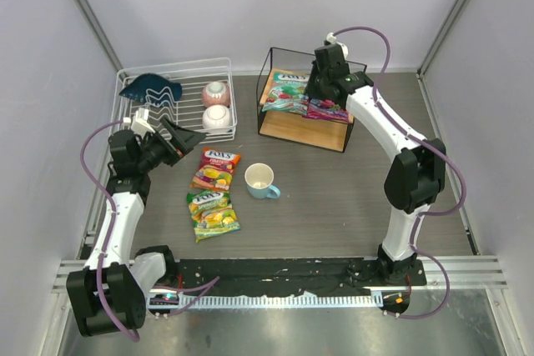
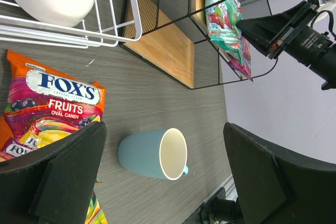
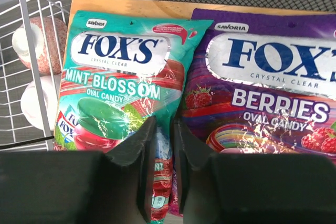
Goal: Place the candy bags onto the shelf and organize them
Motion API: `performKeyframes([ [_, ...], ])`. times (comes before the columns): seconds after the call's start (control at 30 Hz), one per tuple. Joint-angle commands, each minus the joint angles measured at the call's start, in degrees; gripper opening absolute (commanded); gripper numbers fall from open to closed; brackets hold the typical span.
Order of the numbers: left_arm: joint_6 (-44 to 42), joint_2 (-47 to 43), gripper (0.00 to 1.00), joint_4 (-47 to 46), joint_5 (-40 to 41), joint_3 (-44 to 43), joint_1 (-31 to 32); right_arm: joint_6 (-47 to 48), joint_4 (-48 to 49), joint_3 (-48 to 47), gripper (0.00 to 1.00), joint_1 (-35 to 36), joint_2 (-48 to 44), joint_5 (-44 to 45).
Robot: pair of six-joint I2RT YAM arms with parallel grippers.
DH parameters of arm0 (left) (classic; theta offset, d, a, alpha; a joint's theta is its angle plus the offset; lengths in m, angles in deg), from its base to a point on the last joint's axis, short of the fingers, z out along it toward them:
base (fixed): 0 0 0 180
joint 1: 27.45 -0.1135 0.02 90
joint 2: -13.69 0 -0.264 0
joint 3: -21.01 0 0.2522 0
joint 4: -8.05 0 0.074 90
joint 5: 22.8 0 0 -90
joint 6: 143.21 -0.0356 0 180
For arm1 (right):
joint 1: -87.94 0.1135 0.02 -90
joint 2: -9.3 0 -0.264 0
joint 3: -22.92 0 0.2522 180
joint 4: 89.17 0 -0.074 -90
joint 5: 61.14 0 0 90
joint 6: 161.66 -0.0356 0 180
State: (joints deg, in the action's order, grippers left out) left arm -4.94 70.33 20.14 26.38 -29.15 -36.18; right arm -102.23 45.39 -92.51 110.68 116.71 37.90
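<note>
- Overhead: half the job looks done. The teal-green bag (image 1: 284,87) and the purple bag (image 1: 330,110) lie side by side on the top board of the shelf (image 1: 269,68), at 1 o'clock on the desk (image 1: 350,198).
- The orange-red bag (image 1: 215,167) and the yellow-green bag (image 1: 212,213) lie flat on the desk, at 9 and 8 o'clock of a blue cup (image 1: 260,181), not yet shelved.
- The right arm reaches up and over the shelf, and the right fingers (image 1: 318,94) point down at the seam between the two shelved bags. The left arm is bent low at 9 o'clock, with the left fingers (image 1: 195,139) aimed toward the orange-red bag.
- Left wrist: the fingers are spread wide and hold nothing. The orange-red bag sits at 9 o'clock, partly under one finger, and the cup lies between them.
- Right wrist: the fingers stand a narrow slit apart over the teal-green bag's right edge. It is unclear whether they pinch it.
</note>
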Motion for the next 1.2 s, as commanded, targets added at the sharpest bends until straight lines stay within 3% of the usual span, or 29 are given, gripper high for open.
performKeyframes([
  [0.0,0.77,-0.13,0.99,-2.63,-1.81,0.19,-0.41,-0.28,2.84,1.03,0.29,-0.16,-4.14,1.07],
  [0.1,0.68,-0.22,0.99,-2.72,-1.72,0.19,-0.41,-0.02,5.04,2.52,0.36,-0.15,-6.16,1.25],
  [0.3,0.68,-0.13,0.99,-2.72,-1.81,0.19,-0.50,2.88,9.79,6.04,0.36,-0.15,-11.69,-3.22],
  [0.5,0.77,0.05,0.99,-2.72,-1.81,0.19,-0.50,8.32,7.00,5.87,0.36,0.55,-14.16,-11.75],
  [0.77,0.77,0.22,0.99,-2.81,-1.72,0.19,-0.50,17.11,-3.46,1.83,0.35,7.22,-9.43,-16.69],
  [0.93,0.77,0.22,0.99,-2.81,-1.72,0.28,-0.50,19.40,-5.06,0.77,0.35,11.18,-7.40,-14.22],
  [1.17,0.95,0.31,0.99,-2.99,-1.81,0.37,-0.50,20.11,-6.20,-1.86,0.35,11.54,-4.06,-15.81],
])
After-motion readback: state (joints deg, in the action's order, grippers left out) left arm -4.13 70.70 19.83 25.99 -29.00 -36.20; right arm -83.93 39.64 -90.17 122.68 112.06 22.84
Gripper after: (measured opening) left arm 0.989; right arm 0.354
